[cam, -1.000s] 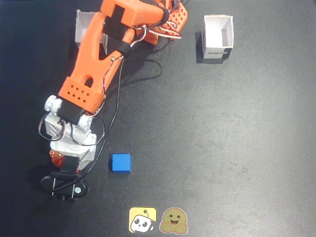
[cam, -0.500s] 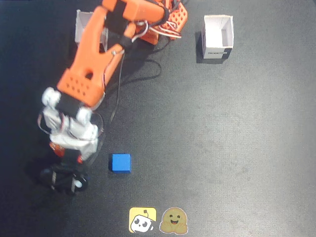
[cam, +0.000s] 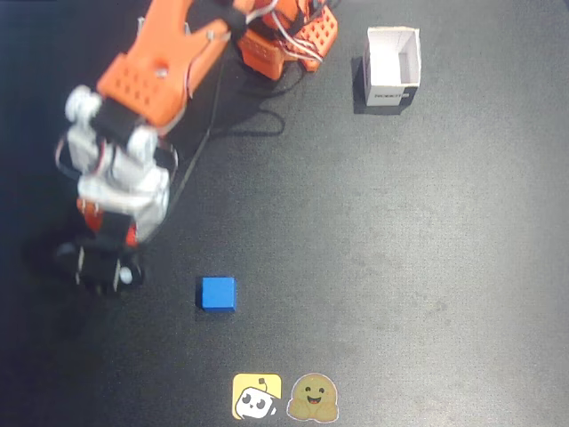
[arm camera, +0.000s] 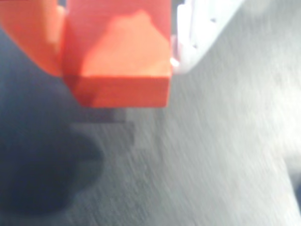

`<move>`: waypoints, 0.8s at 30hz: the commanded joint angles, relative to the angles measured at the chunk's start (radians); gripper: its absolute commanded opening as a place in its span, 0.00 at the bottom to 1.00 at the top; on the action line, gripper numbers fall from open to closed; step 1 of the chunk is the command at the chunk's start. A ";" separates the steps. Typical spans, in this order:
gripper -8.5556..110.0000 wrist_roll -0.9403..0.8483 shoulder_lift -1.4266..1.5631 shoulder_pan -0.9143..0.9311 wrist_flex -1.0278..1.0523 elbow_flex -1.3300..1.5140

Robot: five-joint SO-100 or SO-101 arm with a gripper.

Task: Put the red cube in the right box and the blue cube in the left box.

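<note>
The wrist view shows the red cube (arm camera: 117, 70) gripped between an orange finger (arm camera: 28, 37) and a white finger (arm camera: 197, 37), lifted above the blurred dark mat. My gripper (arm camera: 117, 47) is shut on it. In the fixed view the gripper (cam: 107, 227) hangs at the left side, and its white body covers part of the cube. The blue cube (cam: 217, 294) lies on the mat, to the right of the gripper and lower in the frame. The right box (cam: 391, 67) stands open at the top right. The arm (cam: 160, 62) hides the left box.
The arm's orange base (cam: 293, 36) with its cables sits at the top centre. Two stickers (cam: 284, 397) lie at the bottom edge. A black camera mount (cam: 98, 265) hangs below the gripper.
The arm has swung toward the top of the fixed view, carrying the gripper and the red cube away from the lower left. The blue cube has not moved.
</note>
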 commanded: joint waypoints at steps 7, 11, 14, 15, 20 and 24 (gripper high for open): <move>0.15 0.014 0.247 0.179 -0.032 0.179; 0.15 0.048 0.342 0.247 -0.054 0.285; 0.15 0.080 0.419 0.284 -0.060 0.364; 0.15 0.089 0.446 0.296 -0.060 0.390; 0.15 0.106 0.589 0.364 -0.049 0.503; 0.15 0.098 0.644 0.437 0.035 0.506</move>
